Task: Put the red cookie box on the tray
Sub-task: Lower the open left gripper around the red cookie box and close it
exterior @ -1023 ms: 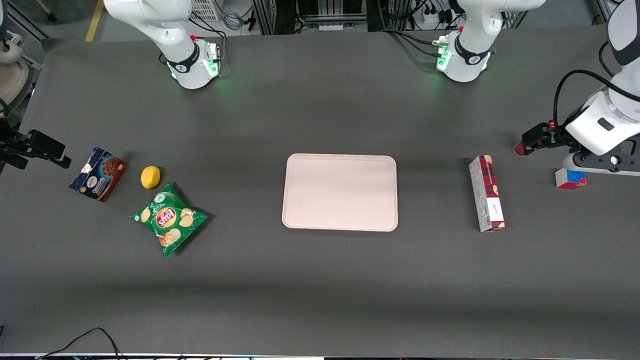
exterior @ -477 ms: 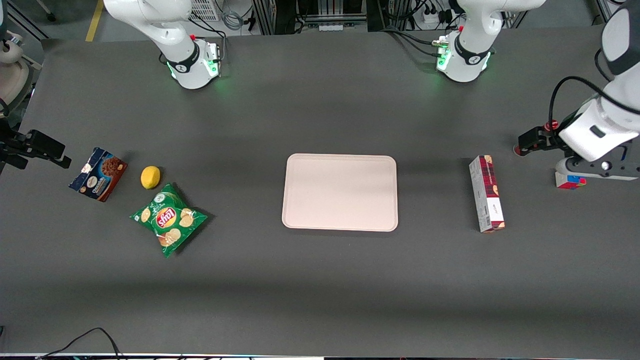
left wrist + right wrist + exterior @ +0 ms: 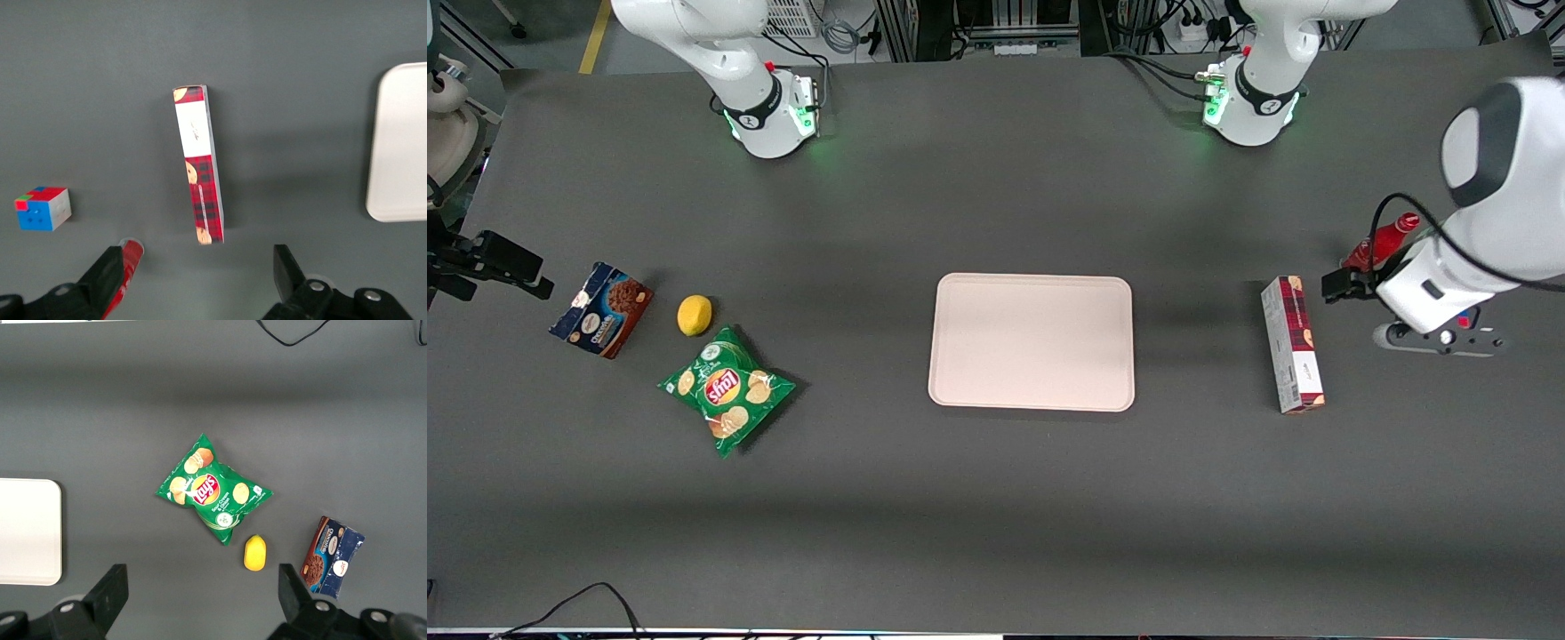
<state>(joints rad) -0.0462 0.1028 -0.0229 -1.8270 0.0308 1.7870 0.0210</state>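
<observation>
One long narrow carton concerns me: the red cookie box (image 3: 199, 167), dark red plaid with small cookie pictures at both ends and a white label panel, lying flat on the grey table (image 3: 996, 498) with its long axis running roughly six to twelve o'clock in the front view. My gripper (image 3: 199, 280) hangs released, fingers (image 3: 107, 273) spread wide, above the table just beside the box toward my end. Farther on, at the box's nine o'clock in the front view and well apart from it, lies the pale pink tray (image 3: 1032, 342).
</observation>
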